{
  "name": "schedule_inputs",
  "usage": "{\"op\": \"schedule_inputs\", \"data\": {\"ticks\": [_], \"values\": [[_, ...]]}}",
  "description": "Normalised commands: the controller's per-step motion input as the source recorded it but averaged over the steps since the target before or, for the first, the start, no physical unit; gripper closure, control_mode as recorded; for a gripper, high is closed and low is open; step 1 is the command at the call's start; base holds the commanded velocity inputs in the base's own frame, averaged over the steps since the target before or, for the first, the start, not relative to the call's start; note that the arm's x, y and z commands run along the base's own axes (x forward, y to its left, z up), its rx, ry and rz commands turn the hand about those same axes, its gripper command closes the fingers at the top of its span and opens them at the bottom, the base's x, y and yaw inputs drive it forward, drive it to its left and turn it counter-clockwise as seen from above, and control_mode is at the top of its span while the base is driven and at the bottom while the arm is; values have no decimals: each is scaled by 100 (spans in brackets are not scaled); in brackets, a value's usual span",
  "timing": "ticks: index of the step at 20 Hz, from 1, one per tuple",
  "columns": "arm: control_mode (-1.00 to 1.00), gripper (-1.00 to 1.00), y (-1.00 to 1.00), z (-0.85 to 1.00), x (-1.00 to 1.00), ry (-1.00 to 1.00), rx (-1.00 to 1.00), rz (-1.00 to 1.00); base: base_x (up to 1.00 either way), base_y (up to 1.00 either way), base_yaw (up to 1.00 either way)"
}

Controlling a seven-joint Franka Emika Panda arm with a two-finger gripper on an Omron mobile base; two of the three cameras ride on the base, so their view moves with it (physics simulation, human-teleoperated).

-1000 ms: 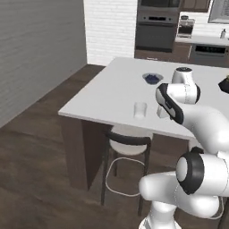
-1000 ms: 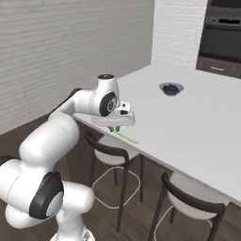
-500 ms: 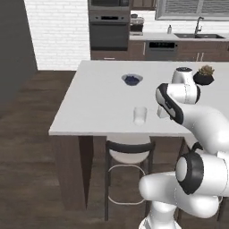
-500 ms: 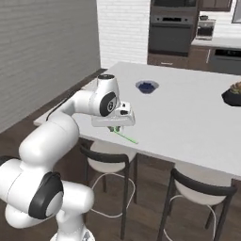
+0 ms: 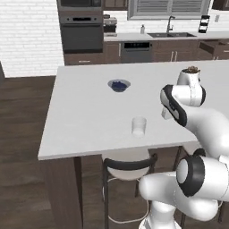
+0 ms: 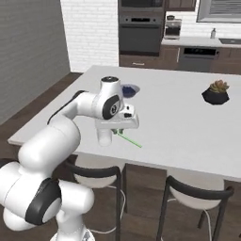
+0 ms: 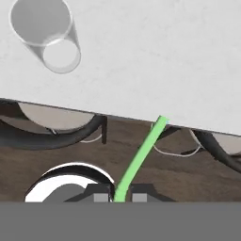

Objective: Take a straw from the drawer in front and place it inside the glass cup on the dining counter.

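— Holding the straw [image 7: 139, 158], is it?
— Yes, the fingers [image 7: 119, 193] are pinched tight on its lower end (green against the dark floor), tip slanting up to the worktop [image 7: 155, 52] edge.
— And the glass cup [image 7: 46, 36]?
— Standing upright on the white worktop near that edge, well apart from the straw.

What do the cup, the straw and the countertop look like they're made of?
Glass cup: clear glass or plastic; the counter shows through its walls.
Straw: matte light-green, probably plastic; thin, bent near the gripped end, uniform colour.
Dining counter: white, faintly speckled slab, stone-like, low sheen.
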Motion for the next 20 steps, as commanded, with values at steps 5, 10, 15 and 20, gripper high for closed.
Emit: {"op": "schedule_inputs", "data": {"ticks": [5, 10, 15, 20], "values": [[100, 100, 0, 0, 0, 0, 0, 0, 97, 30, -15], [100, 100, 0, 0, 0, 0, 0, 0, 96, 34, -9], [-100, 100, 12, 32, -1, -6, 6, 0, 22, 17, -2], [-100, 100, 1, 62, -22, -17, 27, 1, 0, 0, 0]]}}
